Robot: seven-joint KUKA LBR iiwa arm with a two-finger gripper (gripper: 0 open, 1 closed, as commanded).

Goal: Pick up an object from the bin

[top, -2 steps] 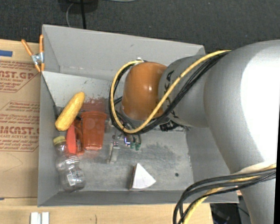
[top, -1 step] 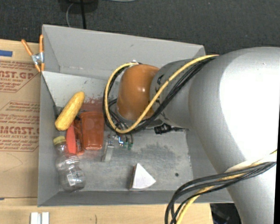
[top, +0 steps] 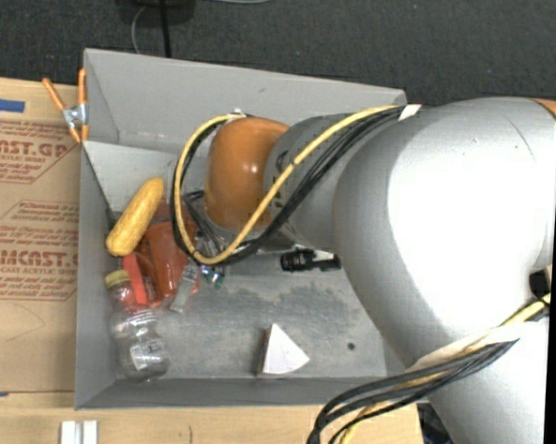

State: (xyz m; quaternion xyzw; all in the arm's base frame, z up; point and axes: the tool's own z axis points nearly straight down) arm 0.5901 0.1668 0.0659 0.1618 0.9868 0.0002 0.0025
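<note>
My gripper reaches down at the bin's left side, mostly covered by the arm's orange dome and looped cables. Its lower end is right over a red-orange soft thing lying by the left wall. Just up and left of that, a yellow banana-shaped thing leans along the sloped wall. A clear plastic bottle with a yellowish cap lies below the red thing, toward the front left corner. Whether anything is between the fingers is hidden.
A white wedge-shaped piece lies on the bin floor near the front wall. A small black cylinder lies mid-floor beside the arm. The big grey arm covers the bin's right half.
</note>
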